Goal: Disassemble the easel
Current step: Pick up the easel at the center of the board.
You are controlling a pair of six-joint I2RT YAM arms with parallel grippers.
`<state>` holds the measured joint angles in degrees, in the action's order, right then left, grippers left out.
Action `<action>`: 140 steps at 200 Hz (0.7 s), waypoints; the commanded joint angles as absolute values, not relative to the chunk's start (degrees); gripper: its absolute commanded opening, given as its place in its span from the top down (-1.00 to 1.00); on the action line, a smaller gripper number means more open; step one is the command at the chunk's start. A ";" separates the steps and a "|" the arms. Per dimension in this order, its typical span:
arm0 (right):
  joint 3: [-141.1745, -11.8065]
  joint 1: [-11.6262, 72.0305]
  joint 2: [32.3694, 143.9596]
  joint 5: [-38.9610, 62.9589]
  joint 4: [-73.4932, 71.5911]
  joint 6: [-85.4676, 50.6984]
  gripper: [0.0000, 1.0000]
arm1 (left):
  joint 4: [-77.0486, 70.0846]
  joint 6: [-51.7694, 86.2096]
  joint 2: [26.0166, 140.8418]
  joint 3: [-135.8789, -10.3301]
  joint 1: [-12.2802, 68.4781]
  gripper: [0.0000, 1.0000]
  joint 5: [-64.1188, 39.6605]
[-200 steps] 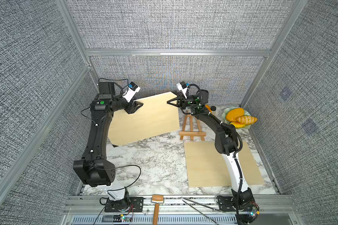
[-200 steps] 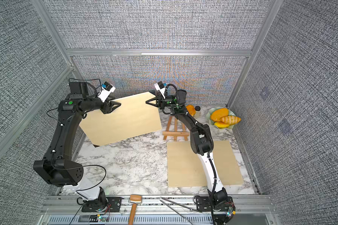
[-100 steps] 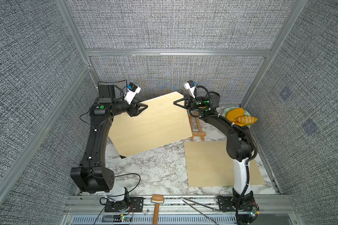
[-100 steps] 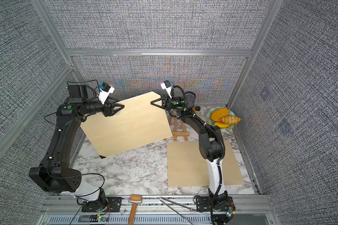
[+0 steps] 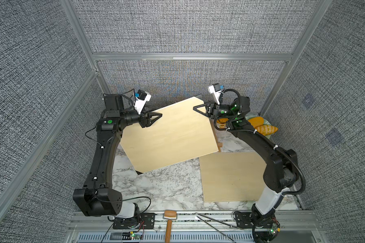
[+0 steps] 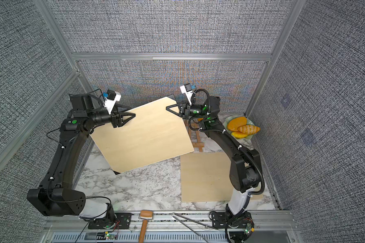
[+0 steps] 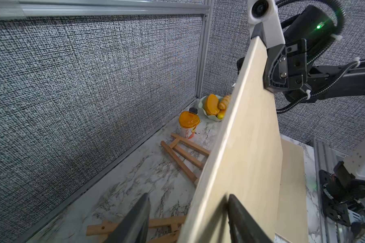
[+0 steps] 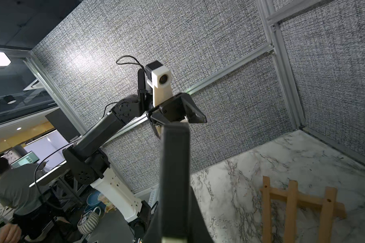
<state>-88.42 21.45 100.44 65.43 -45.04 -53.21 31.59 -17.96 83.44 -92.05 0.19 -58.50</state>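
The board (image 5: 169, 134) is held in the air above the desk (image 5: 167, 189), tilted, with its far right corner highest and its near left corner lowest, as seen in both top views.

The right pincer (image 5: 196, 108) is clamped together on the board's far right corner. In the left wrist view its black fingers are seen closed over the board's right edge.

The left pincer (image 5: 156, 118) is set at the board's far edge, towards its left end. In the left wrist view its jaws are seen standing apart with the board's edge between them. One finger (image 7: 242, 221) lies against the pale face, while the other finger (image 7: 135, 216) is kept clear of the board by a visible gap.

The easel (image 7: 185, 151) is laid flat on the desk near the back wall, under and behind the raised board. Only its right side is seen past the board's edge in a top view (image 6: 195, 134).

A cup (image 7: 188, 124) with an orange lid stands just beside the easel's top. A bowl (image 7: 210, 117) of orange food is placed in the far right corner.

A second board (image 5: 232, 176) lies flat on the desk at the right front, partly covered by the right arm. A hammer (image 5: 169, 225) rests on the front rail.
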 commanded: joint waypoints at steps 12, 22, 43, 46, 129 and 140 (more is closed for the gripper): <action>-85.44 21.62 95.46 52.00 -47.37 -58.12 1.00 | 22.08 -13.60 82.48 -87.55 -0.09 -0.11 -55.70; -83.92 21.62 94.45 50.87 -47.70 -60.06 1.00 | 20.37 -12.12 82.35 -86.74 -0.09 -0.16 -55.82; -80.81 21.93 91.98 48.40 -45.99 -60.01 1.00 | 18.61 -9.58 82.53 -86.06 -0.09 -0.26 -56.52; -80.39 21.97 91.62 48.04 -45.49 -59.76 1.00 | 18.49 -9.33 82.60 -85.98 -0.09 -0.28 -56.64; -67.42 29.84 87.65 35.50 -43.04 -59.69 1.00 | 19.92 -7.90 81.89 -79.64 -0.09 -0.71 -56.21; -66.54 30.75 87.43 33.92 -42.76 -59.46 1.00 | 20.65 -8.43 81.51 -78.81 -0.09 -0.75 -55.76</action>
